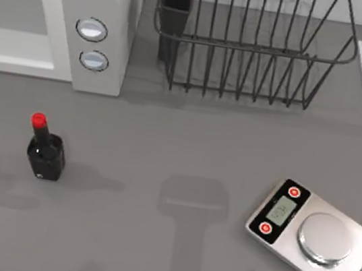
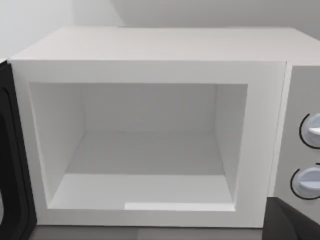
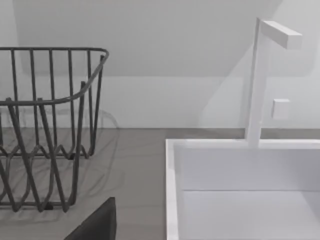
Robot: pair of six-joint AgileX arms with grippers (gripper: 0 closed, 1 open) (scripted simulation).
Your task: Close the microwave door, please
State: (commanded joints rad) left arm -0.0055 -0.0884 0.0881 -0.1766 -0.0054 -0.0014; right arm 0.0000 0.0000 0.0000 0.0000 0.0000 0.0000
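Boxy white microwave (image 2: 150, 50) gapes, smooth cavity bare; dark door (image 2: 12, 165) swung aside; hands' state: cannot tell

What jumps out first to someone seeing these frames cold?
The microwave at the table's far left, its cavity wide open in the left wrist view and its door swung out, a dark edge beside the opening. Next, the red-capped dark bottle standing in front of it, and the silver kitchen scale at the near right. A dark wire dish rack sits at the back.
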